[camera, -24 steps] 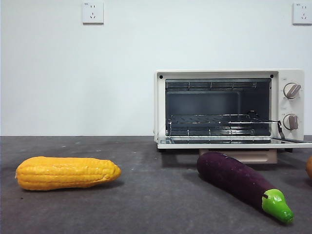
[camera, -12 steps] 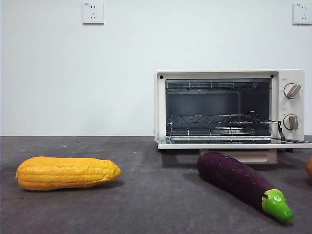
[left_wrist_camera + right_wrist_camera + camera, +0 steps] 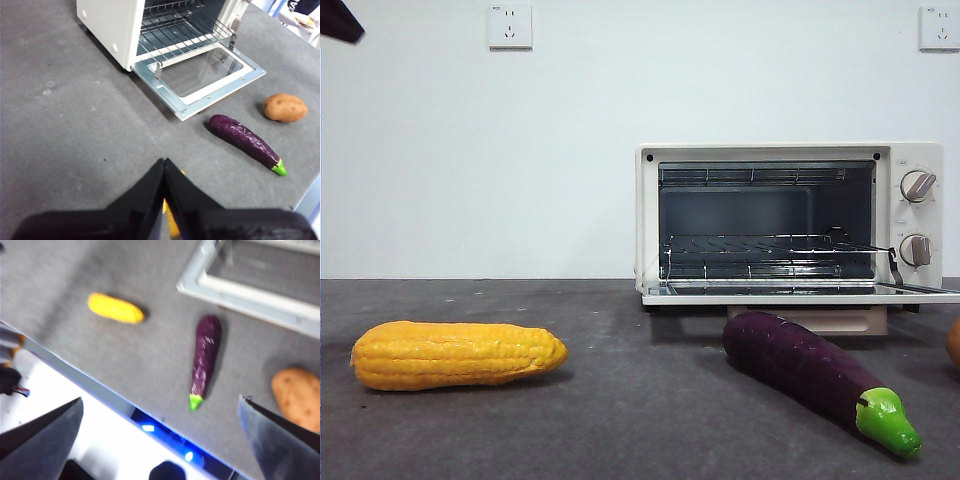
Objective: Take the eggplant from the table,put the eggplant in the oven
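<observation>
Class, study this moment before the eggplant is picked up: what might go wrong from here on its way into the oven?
1. The eggplant lies right beside the open oven door's edge, so fingers closing on it may knock the door.
2. A potato sits close by; a wide right gripper could nudge it.
3. The eggplant is long and tapered, so it might slip, or catch the wire rack going in.

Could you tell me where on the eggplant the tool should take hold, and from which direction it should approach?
Grip the eggplant around its thick purple middle, coming from above with the fingers across its long axis. It lies flat on the table in front of the open oven, so only its top and sides are free. The green stem cap tapers and would likely slip. The open right tool seems better placed.
</observation>
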